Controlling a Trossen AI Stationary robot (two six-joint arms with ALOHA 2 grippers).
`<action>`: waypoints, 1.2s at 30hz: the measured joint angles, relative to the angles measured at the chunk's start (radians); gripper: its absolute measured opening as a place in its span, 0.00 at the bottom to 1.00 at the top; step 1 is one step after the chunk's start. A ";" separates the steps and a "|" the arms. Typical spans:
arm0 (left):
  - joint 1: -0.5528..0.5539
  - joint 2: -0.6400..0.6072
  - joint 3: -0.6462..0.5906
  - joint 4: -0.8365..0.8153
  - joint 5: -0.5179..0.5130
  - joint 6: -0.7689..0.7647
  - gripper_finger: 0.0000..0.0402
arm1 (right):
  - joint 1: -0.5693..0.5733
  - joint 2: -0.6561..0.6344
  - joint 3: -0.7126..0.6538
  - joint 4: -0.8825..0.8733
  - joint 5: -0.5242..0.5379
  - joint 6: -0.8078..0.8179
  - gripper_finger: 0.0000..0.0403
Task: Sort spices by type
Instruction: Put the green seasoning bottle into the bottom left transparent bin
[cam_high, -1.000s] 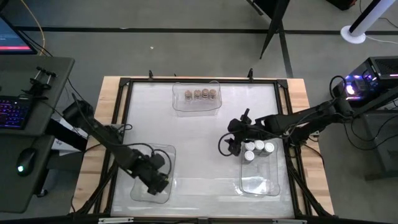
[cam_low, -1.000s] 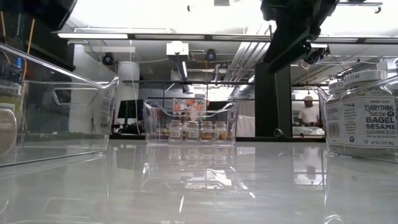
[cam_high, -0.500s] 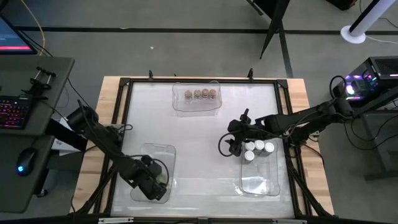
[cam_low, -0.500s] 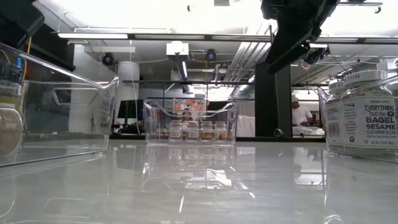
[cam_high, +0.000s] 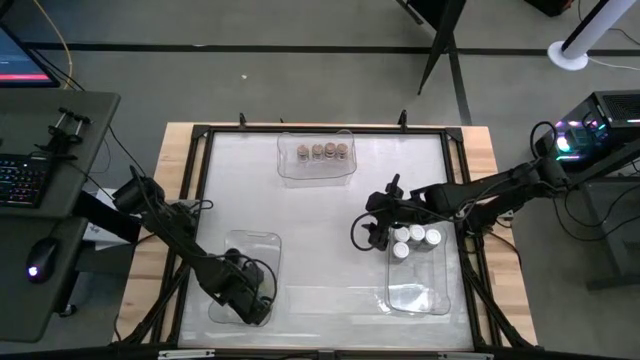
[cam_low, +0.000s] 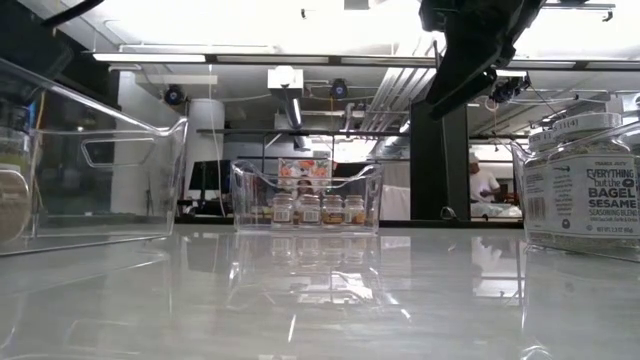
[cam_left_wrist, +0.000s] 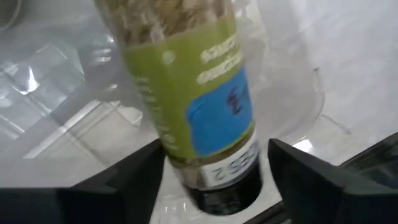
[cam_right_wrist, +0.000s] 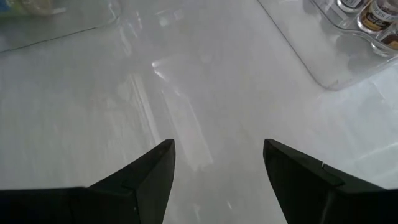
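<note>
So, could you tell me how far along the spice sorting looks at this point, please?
Done: four tan-lidded jars sit in the far bin, four white-lidded jars in the right bin. In hand: nothing yet; the left gripper reaches for a green-labelled jar in the left bin. Left: gripping it. The right gripper hangs open.

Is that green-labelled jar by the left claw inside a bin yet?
Yes, inside. The left gripper reaches for the green-labelled jar within the clear bin walls.

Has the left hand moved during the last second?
Yes. The left hand slid toward the near end of its clear rectangular plastic bin, reaching down to a green-labelled spice jar.
</note>
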 joint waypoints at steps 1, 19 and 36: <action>0.000 0.000 0.000 0.000 0.010 0.006 0.63 | 0.000 0.000 0.000 0.000 0.000 -0.005 0.60; 0.034 -0.275 -0.003 -0.077 0.203 0.171 0.34 | -0.002 0.000 0.000 0.126 -0.054 -0.006 0.60; 0.312 -0.464 -0.003 -0.255 0.287 0.516 0.35 | -0.010 0.413 0.145 1.025 -0.111 0.039 0.04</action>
